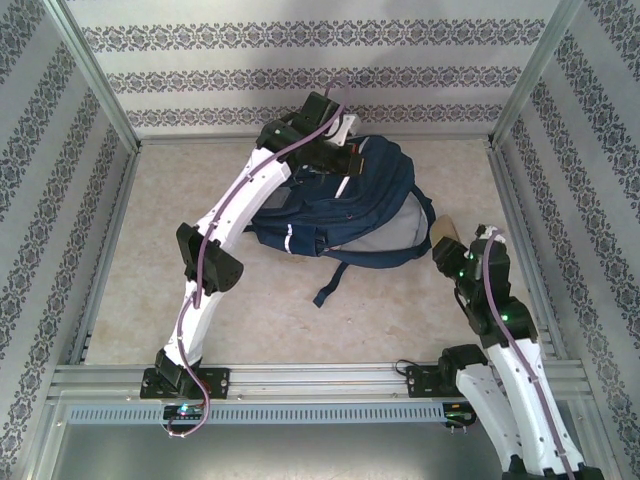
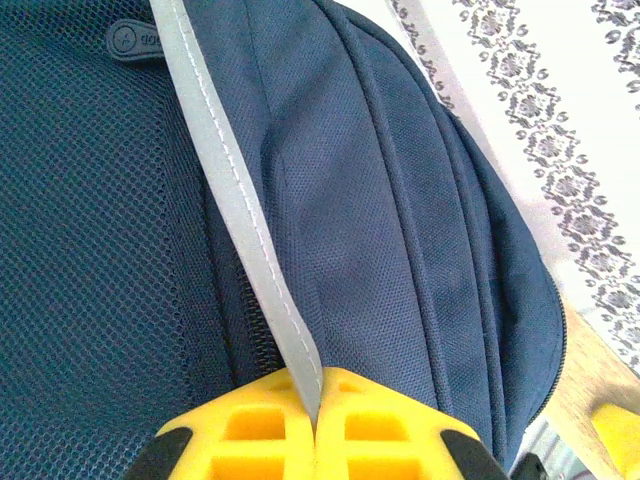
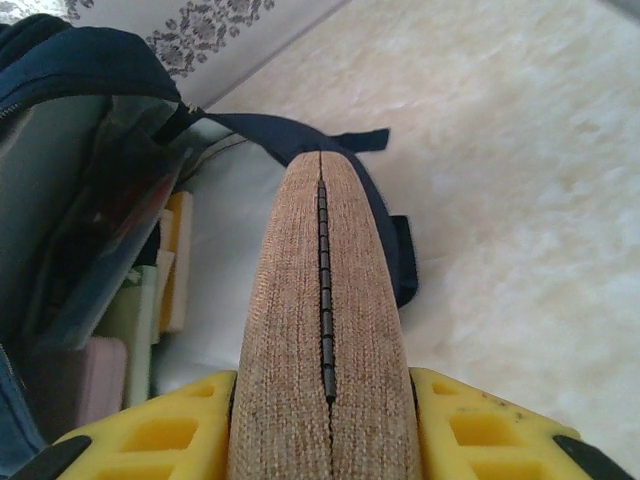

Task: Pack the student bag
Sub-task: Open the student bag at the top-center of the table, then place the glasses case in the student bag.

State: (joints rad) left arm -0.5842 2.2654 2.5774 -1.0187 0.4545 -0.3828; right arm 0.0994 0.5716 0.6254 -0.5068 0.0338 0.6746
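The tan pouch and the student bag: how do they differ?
The student bag is navy and large; the tan pouch is beige and much smaller. The student bag lies open on the table; the tan pouch is zipped shut, clamped in the right gripper. Both are fabric.

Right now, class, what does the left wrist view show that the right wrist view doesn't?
Left wrist view: the left gripper pinching a grey strip on the student bag's mesh panel. Right wrist view: the right gripper clamping a tan zipped pouch beside the bag's open mouth, with pastel items inside. Both: navy bag fabric, yellow fingers, patterned wall.
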